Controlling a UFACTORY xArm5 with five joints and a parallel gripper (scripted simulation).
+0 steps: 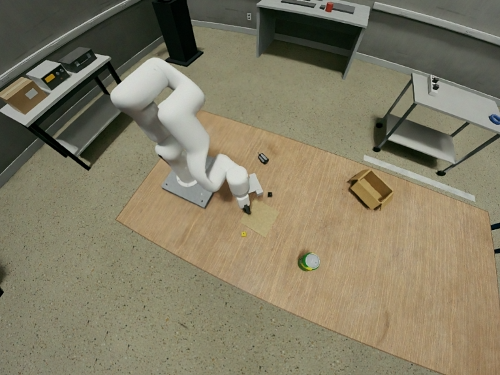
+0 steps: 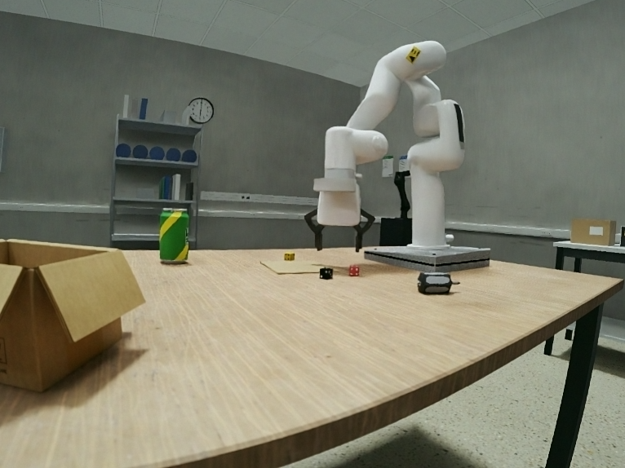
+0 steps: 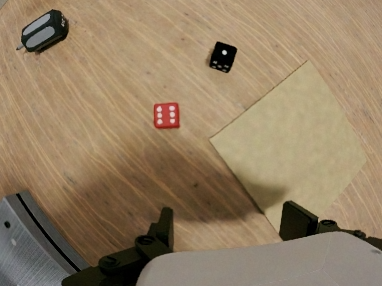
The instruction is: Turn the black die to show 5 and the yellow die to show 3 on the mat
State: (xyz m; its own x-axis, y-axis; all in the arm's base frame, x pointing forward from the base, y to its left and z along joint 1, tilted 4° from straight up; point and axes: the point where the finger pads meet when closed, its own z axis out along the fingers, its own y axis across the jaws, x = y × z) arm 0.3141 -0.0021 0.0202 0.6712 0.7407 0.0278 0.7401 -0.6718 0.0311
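Note:
The black die [image 3: 222, 56] lies on the wood just off the tan mat [image 3: 290, 144], with one pip on top; it also shows in the overhead view [image 1: 269, 194] and the side view [image 2: 325, 273]. The red die [image 3: 166, 114] lies on the wood to its side, with six on top, and shows in the side view [image 2: 354, 270]. The yellow die [image 1: 243, 233] lies off the mat's other side, close to its edge, also in the side view [image 2: 289, 255]. My gripper [image 3: 229, 224] [image 2: 337, 236] is open and empty, hovering above the mat's near corner.
A small black device [image 3: 44, 31] lies beyond the red die. A green and yellow can [image 1: 309, 261] stands past the mat. An open cardboard box [image 1: 371, 189] sits farther right. The arm's grey base plate [image 1: 189, 187] is close behind.

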